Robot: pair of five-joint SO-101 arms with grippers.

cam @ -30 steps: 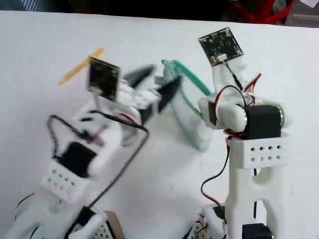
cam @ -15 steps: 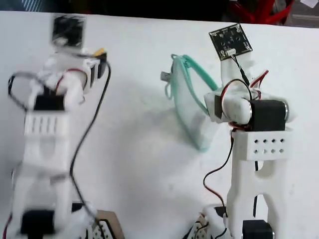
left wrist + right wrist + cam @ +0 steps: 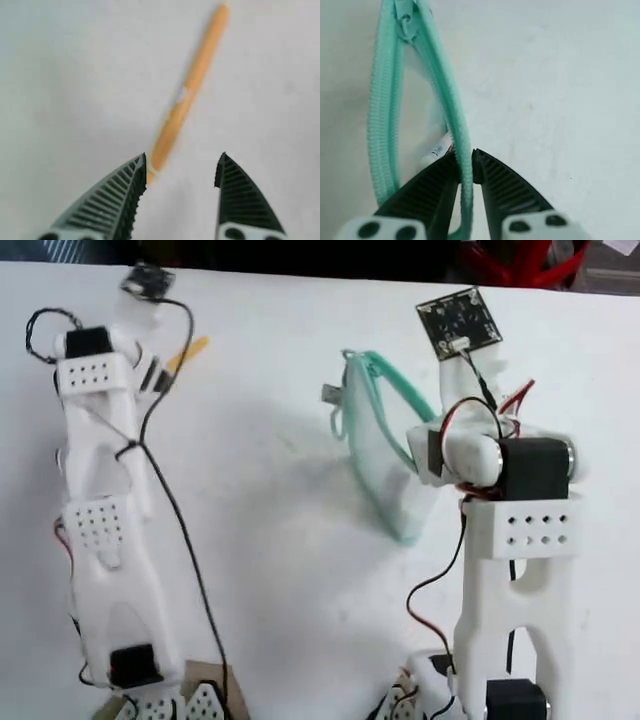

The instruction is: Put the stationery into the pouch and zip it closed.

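Now, at the right gripper: pinched narrow on one green zip band of the pouch, black fingers nearly meeting with just that band between them. Small white label tucked right beside the grip. Farther out along the band, the pouch mouth gaping, second zip band running apart from the first, zip slider sitting at the far end where the two meet.

Over at the left gripper: spread wide, nothing held. Pointed down at the orange pen, which lies flat on the white table, near end just beside one fingertip and off-centre in the gap; touching or not, cannot tell.

Seen from above: pouch propped up on its edge near the middle of the table, translucent, mouth turned toward the right arm. Right arm close against the pouch's side. Left arm stretched out long toward the far left corner, pen poking out beside its wrist, well apart from the pouch.
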